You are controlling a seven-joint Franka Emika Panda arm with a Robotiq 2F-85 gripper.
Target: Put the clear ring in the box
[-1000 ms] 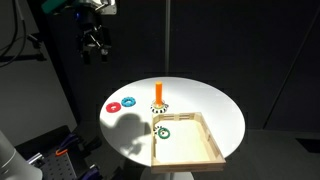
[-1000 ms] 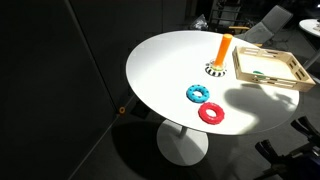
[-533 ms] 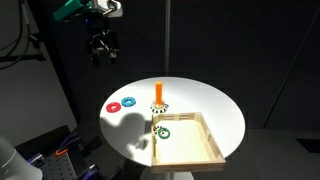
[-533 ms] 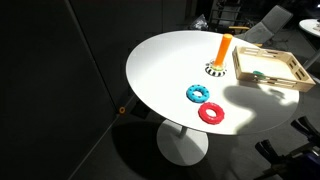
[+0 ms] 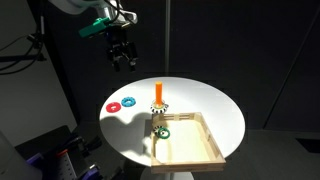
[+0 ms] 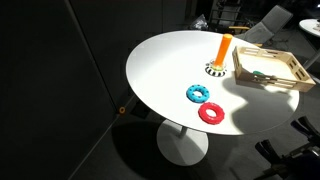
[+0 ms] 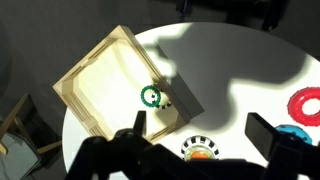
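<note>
The box (image 5: pixel 205 150) is a shallow light-wood tray on the white round table; it also shows in an exterior view (image 6: pixel 285 78) and in the wrist view (image 7: pixel 95 85). A green ring (image 7: pixel 151 96) lies inside it near one corner. A small pale see-through shape (image 7: pixel 166 101) beside the green ring may be the clear ring; I cannot tell for sure, nor whether it is inside the wall. My gripper (image 5: pixel 122 58) hangs high above the table's far edge, open and empty. In the wrist view its fingers (image 7: pixel 200 130) frame the peg.
An orange peg (image 5: pixel 158 94) stands upright on a black-and-white striped base (image 6: pixel 215 69) beside the box. A red ring (image 6: pixel 211 113) and a blue ring (image 6: pixel 198 94) lie flat on the table (image 6: pixel 160 70), away from the box. The surroundings are dark.
My gripper has moved sideways through the air toward the space above the table and a little lower. The rings, peg and box have not moved.
</note>
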